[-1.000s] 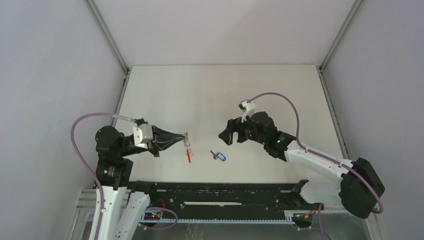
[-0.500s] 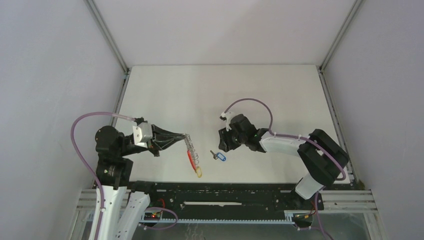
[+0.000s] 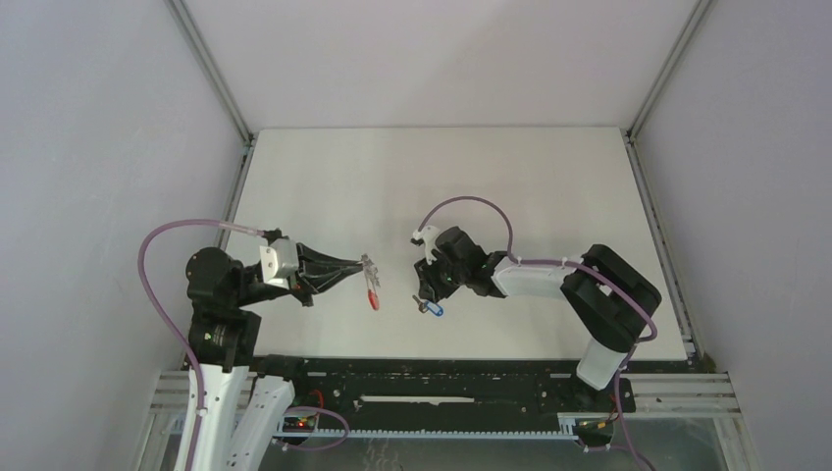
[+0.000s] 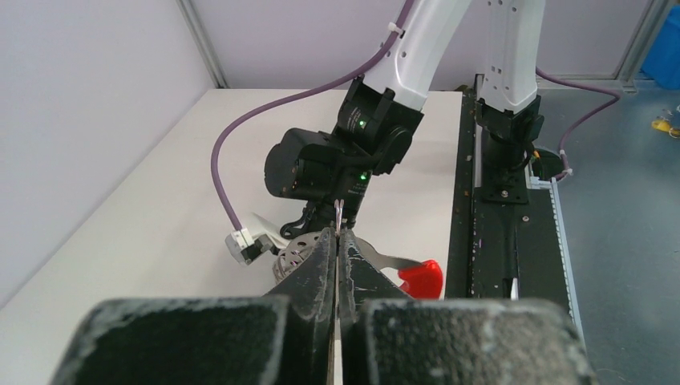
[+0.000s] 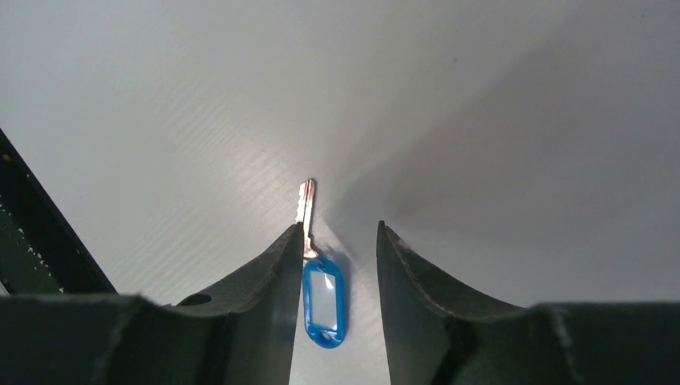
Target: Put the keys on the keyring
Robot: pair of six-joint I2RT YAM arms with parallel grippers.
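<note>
**Left tool.** The left tool (image 3: 365,263) is clenched on the grey metal curved keyring with small wire clips and a red arc-shaped band (image 3: 372,290). In the left wrist view, the two dark fingers (image 4: 321,273) are pressed together on a thin metal part of the keyring. A grey perforated metal piece shows to the left of the fingertips. The red band (image 4: 421,277) projects to their right. In the top external view, the keyring hangs over the left-centre of the flat white table (image 3: 442,177), with its red end towards the near edge. The keyring is held clear of the table.

**Right tool.** The right tool (image 3: 424,290) is released, with its jaws spread. It points down over the small metal key with an oblong blue plastic tag (image 3: 430,308). In the right wrist view, the key lies flat on the table between the two fingers. The blue tag (image 5: 323,301) lies close against the finger on the left of that view (image 5: 273,273). It is apart from the other finger. The metal blade (image 5: 305,210) extends beyond the fingertips.

**Relative position.** The key lies lower than the keyring, to its right, with open space between them. The two tools face each other across this gap.
</note>
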